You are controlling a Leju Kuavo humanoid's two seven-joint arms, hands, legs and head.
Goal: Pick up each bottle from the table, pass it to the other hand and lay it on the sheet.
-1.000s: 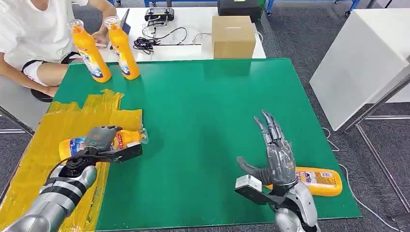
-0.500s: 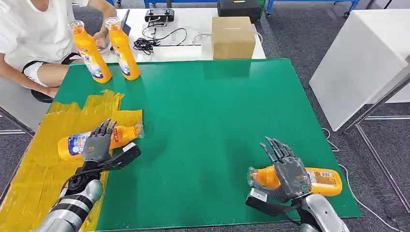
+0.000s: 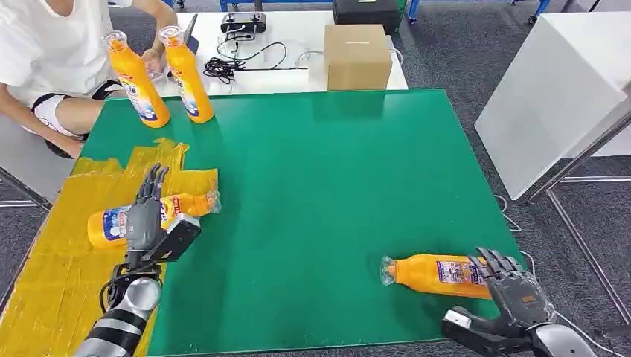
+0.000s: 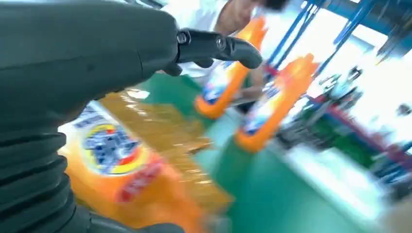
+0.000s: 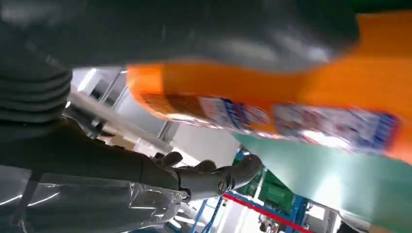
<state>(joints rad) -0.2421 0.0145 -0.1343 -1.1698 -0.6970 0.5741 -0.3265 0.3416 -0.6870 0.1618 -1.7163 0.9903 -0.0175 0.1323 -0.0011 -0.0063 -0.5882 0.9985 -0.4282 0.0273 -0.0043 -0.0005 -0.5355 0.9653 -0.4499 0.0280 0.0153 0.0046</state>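
Note:
One orange bottle (image 3: 108, 224) lies on its side on the yellow sheet (image 3: 52, 275) at the table's left. My left hand (image 3: 147, 217) hovers over its middle with fingers straight and apart, holding nothing; the left wrist view shows that bottle (image 4: 121, 165) just under the palm. A second orange bottle (image 3: 435, 271) lies on the green mat (image 3: 320, 171) near the front right corner. My right hand (image 3: 515, 296) sits at its base end, fingers spread and not closed around it. The right wrist view shows this bottle (image 5: 291, 107) close by the palm.
Two more orange bottles (image 3: 138, 82) (image 3: 187, 74) stand upright at the mat's back left corner, beside a seated person (image 3: 45, 52). A cardboard box (image 3: 359, 56) and cables (image 3: 245, 63) lie on the white table behind. A white cabinet (image 3: 551, 97) stands to the right.
My left hand rose over the bottle on the sheet and straightened its fingers above it. My right hand drew back toward the front right corner, uncovering the lying bottle.

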